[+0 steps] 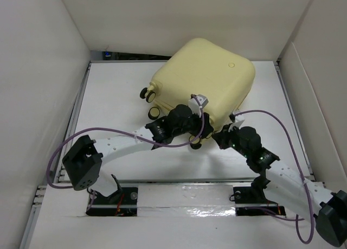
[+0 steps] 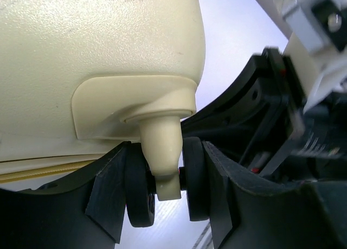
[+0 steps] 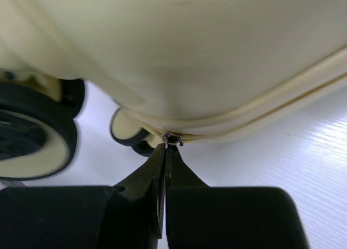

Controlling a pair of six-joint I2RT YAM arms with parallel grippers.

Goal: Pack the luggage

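Luggage (image 1: 203,78) lid down | my left end effector (image 2: 165,205) clamps wheel (image 2: 140,200), presumably bracing it | my right end effector (image 3: 167,149) pinches zip pull (image 3: 172,140) for zipping

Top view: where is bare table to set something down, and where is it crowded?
Free: the table between the luggage and the left wall; the strip along the right wall. Crowded: luggage's near edge, at left gripper and right gripper.

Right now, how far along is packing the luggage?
Done: the luggage lies flat with its two shells together. In hand: the right tool is pinched on the zipper pull at the seam, and the left tool clamps a caster wheel, probably to steady the case. Left: likely running the zip round; how much is already zipped isn't visible.
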